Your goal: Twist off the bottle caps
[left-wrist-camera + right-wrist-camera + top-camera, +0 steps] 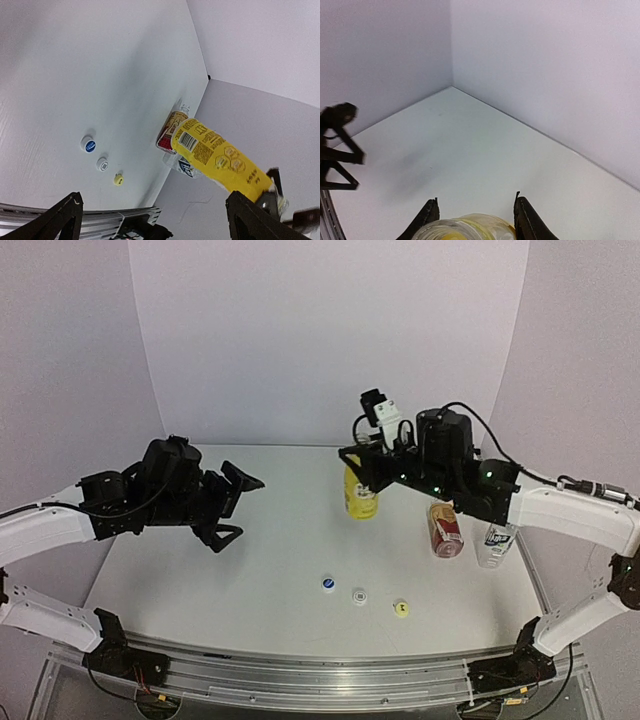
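From above, a white table (250, 570) filled a booth of pale lilac walls (320, 330), with a metal rail (330, 680) along its near edge. The left arm (60, 525) extended from 9 o'clock, its jaws spread wide and released above the table. From 3 o'clock the right arm (570, 510) had its jaws clenched on the neck of the yellow bottle (360, 495), which hung upright at about 1 o'clock of the table's middle. The bottle's base was clear of the table. The amber bottle (446, 530) and the clear bottle (496, 543) stood side by side at 3 o'clock. A blue cap (327, 584), a white cap (359, 595) and a yellow cap (401, 609) lay in a row at 6 o'clock.

In the left wrist view, the wide-apart left jaws framed the yellow bottle, the other two bottles lay beyond it near the wall, and the caps lay at 8 o'clock.

In the right wrist view, the yellow bottle's open mouth sat between the right jaws at 6 o'clock. The bare table ran to a wall corner at 11 o'clock.
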